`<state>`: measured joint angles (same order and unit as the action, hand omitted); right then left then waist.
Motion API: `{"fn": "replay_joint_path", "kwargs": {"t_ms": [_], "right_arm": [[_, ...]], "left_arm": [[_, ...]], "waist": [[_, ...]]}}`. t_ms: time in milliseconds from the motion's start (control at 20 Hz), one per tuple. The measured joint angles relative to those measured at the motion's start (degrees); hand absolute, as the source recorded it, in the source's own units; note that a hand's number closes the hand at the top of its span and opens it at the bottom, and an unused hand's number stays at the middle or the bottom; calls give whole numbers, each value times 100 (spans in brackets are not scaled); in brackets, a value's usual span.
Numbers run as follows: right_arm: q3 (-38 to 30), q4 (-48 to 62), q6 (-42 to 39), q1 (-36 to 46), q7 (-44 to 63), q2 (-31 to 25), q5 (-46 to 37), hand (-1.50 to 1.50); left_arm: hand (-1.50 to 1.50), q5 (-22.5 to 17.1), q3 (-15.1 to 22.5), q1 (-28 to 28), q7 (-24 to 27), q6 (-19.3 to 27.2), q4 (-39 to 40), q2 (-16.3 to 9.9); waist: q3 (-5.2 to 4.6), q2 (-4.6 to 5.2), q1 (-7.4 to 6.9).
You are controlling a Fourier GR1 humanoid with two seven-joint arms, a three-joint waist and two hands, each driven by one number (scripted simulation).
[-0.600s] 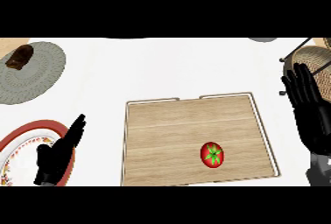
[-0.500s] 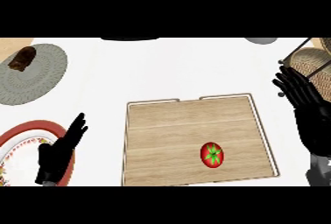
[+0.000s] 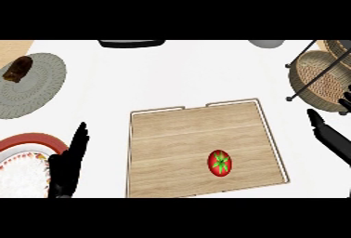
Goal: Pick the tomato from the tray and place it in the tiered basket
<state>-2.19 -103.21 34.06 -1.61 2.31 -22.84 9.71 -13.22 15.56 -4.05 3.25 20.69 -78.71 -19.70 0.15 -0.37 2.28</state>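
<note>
Tomato (image 3: 220,162) lies in the tray (image 3: 198,125), green star up, slightly taller than wide in view, well left of the right hand's (image 3: 331,135) straight fingers and right of the left hand's (image 3: 67,162) straight, close-set ones. Since before, the right hand has slid toward the view's edge, below the basket (image 3: 316,74).

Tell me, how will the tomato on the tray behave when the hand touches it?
The tomato looks round and smooth, so a push would probably roll it across the flat wooden tray. The tray's low rim may stop it. Its glossy skin could slip between fingers.
</note>
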Motion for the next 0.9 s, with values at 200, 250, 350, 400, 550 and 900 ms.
{"fn": "replay_joint_path", "kwargs": {"t_ms": [200,250,350,400,550,900], "right_arm": [[193,-920,308,-865,-262,478,-198,-150],[372,-1201,373,-1085,-207,525,-363,-150],[582,-1698,326,-1469,185,317,-593,-150],[693,-1816,235,-1622,405,146,-708,-150],[1013,-2198,-115,-2054,1147,-430,-1014,-150],[1459,-3111,-925,-2522,3088,-1900,-2171,-150]], "left_arm": [[0,196,103,-7,-150,177,-118,159],[0,213,97,-17,-126,178,-106,186],[0,259,120,-29,-142,211,-137,231],[0,263,126,-22,-129,210,-129,258],[0,283,136,-42,-99,213,-172,282],[0,262,95,34,-199,124,-185,225]], "waist": [[-1,2,-86],[-4,4,-99],[-9,3,-113],[-15,5,-120],[-29,13,-149],[-57,44,-228]]}}
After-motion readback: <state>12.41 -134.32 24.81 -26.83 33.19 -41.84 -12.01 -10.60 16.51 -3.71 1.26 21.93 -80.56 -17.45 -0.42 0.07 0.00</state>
